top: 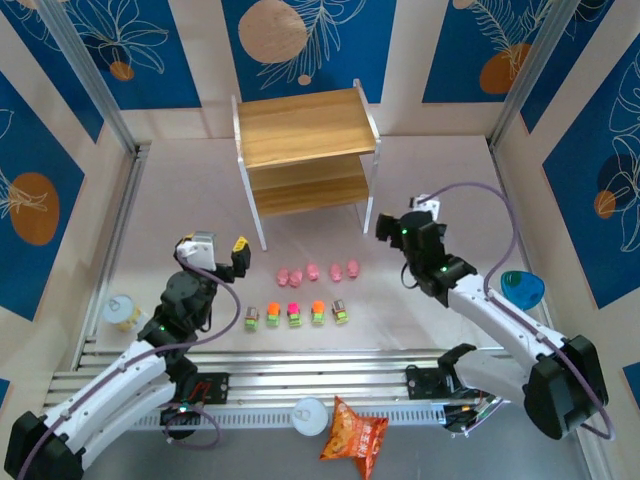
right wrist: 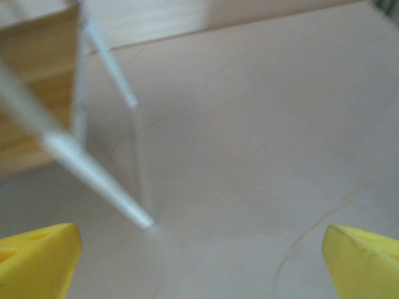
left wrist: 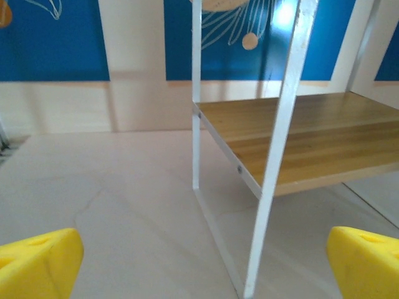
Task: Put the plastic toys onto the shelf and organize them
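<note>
Beside the blurred shelf (right wrist: 31, 93), right fingers (right wrist: 37, 261) (yellow tips, cropped)

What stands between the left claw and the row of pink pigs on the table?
The shelf's white front-left leg does. The open left claw hangs just left of the pink pigs, and the foot of that leg stands in the gap between them.

Overhead light: was bright and even; soft shadow lay under the two-tier light wooden shelf (top: 305, 130).
Left wrist glare: flared on the blue wall panel (left wrist: 312, 37) at 1 o'clock.
Right wrist focus: was soft, the shelf blurred.
</note>
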